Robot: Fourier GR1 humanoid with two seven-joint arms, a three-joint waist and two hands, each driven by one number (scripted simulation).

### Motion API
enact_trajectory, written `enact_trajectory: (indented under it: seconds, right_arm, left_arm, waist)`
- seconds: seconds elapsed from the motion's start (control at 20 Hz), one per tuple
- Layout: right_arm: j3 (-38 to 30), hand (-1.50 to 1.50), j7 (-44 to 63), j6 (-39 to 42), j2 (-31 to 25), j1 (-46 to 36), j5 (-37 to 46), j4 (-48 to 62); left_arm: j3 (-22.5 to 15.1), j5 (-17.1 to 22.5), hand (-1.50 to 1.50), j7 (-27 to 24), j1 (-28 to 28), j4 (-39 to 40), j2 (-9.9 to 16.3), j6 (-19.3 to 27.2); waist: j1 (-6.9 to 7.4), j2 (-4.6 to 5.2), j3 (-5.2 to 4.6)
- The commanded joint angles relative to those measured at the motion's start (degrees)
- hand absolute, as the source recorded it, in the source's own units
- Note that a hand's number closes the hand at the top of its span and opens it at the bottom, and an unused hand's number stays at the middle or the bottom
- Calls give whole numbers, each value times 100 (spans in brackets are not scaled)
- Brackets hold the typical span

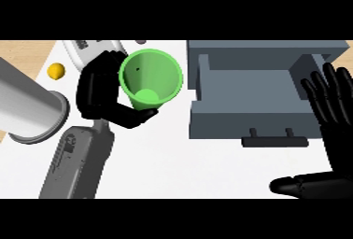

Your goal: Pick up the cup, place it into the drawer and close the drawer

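**Cup in the left hand, beside the open drawer**

The left hand [103,95] has its black fingers and thumb curled round the green cup [151,77], gripping it from the side and under the base so that the mouth tips up toward the head view. Held that way, the rim stays free and the cup can travel sideways to the drawer [251,93] without the fingers getting in the way of the walls. The cup sits over the white desk [186,168], toward its far edge and just left of the drawer's near wall, not yet above the hollow.

The drawer stands pulled out, its grey box open on top and its dark handle [274,139] facing the near edge, which is why the cup can go straight in. The right hand [338,121] rests at the desk's right edge, fingers straight and up, holding nothing.

The cup is bright green, a tapering cone with a wide round mouth, a narrow paler bottom and thin smooth walls. It looks empty.

A small yellow ball [56,71] lies at the far left.
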Motion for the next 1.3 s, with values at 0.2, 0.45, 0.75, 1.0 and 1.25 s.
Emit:
enact_trajectory:
  seconds: [0.2, 0.45, 0.75, 1.0, 1.25]
  right_arm:
    - [56, -150, -185, -87, 90, -146, 167, 264]
    - [-185, -150, -51, 124, -113, 42, -140, 58]
    - [348, -150, -360, -114, 324, 392, 444, -2]
    - [-100, -150, -177, 148, -37, 140, -69, 99]
    - [46, -150, -44, -8, 76, -16, 41, 90]
  left_arm:
    - [3, -345, 150, 939, -1722, 488, -13, 962]
    - [-461, -309, 150, 719, -1930, 973, -23, 1330]
    - [-505, -373, 150, 813, -2634, 1863, -24, 1401]
    - [-825, 42, 150, 131, -3073, 3029, -24, 1738]
    - [-1062, 589, 150, 11, -3836, 3882, -24, 2021]
  waist:
    - [-31, 11, 0]
    - [-36, 6, -1]
    - [-53, 11, -1]
    - [-103, 26, -1]
    - [-152, 38, -1]
